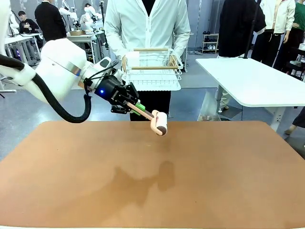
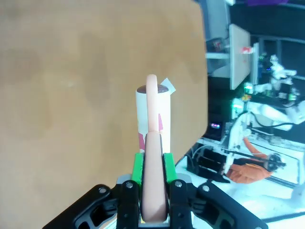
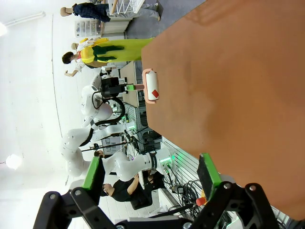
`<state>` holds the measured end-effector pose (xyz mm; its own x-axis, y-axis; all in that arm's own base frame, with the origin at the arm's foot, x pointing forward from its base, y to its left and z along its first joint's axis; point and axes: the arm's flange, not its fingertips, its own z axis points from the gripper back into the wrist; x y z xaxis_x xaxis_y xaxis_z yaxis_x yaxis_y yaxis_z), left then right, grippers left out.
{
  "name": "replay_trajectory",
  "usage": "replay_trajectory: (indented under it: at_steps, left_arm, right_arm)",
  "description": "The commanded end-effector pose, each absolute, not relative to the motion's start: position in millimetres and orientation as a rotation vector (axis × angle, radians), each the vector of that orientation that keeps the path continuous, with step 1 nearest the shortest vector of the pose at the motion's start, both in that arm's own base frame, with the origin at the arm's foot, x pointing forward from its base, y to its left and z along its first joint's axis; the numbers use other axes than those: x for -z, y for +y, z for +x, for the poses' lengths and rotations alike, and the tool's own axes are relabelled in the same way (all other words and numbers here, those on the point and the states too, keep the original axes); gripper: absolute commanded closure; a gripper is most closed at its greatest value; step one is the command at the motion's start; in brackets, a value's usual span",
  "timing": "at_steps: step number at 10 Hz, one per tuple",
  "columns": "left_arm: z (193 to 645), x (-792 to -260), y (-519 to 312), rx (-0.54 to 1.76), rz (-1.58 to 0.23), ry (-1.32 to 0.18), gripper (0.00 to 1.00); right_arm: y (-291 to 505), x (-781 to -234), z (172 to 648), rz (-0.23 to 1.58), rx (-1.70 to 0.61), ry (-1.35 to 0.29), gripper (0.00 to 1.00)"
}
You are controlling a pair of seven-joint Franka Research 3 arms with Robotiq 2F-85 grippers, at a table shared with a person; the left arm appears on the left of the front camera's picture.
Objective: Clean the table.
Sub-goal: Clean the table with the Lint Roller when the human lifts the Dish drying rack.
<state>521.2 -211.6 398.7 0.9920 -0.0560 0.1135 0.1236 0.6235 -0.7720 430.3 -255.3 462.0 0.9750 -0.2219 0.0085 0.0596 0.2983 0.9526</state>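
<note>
My left gripper (image 1: 135, 106) is shut on the pink handle of a lint roller (image 1: 159, 124). It holds the roller in the air above the far middle of the reddish-brown table (image 1: 190, 181). In the left wrist view the handle sits between the green pads of the left gripper (image 2: 152, 164), and the white roll of the lint roller (image 2: 152, 109) points out over the table (image 2: 71, 71). My right gripper (image 3: 151, 169) stands open with nothing between its fingers. It looks along the table (image 3: 238, 71) toward the far-off lint roller (image 3: 152, 86).
A person stands at the far edge holding a white wire basket (image 1: 152, 71) with wooden handles in both hands, just behind the roller. A white-topped table (image 1: 257, 81) stands at the back right.
</note>
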Motion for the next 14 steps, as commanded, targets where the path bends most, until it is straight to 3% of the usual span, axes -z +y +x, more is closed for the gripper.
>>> replay_trajectory:
  at_steps: [1,5,8,12,14]
  left_arm:
    - [515.1,-456.8,-160.6,0.09,-0.722,-0.083,0.81]
    - [510.2,-540.6,-39.5,0.031,-0.395,-0.094,0.81]
    - [520.2,-545.8,-13.7,-0.078,-0.177,-0.12,0.81]
    - [517.5,-540.7,-32.8,-0.078,-0.254,-0.159,0.81]
    - [519.5,-539.1,-22.1,-0.055,-0.191,-0.104,0.81]
  right_arm:
    - [-253.7,-464.4,428.2,1.258,0.187,-0.15,0.0]
    - [-253.7,-464.4,428.2,1.258,0.187,-0.15,0.0]
    - [-253.7,-464.4,428.2,1.258,0.187,-0.15,0.0]
    - [-253.7,-464.4,428.2,1.258,0.187,-0.15,0.0]
    - [-253.7,-464.4,428.2,1.258,0.187,-0.15,0.0]
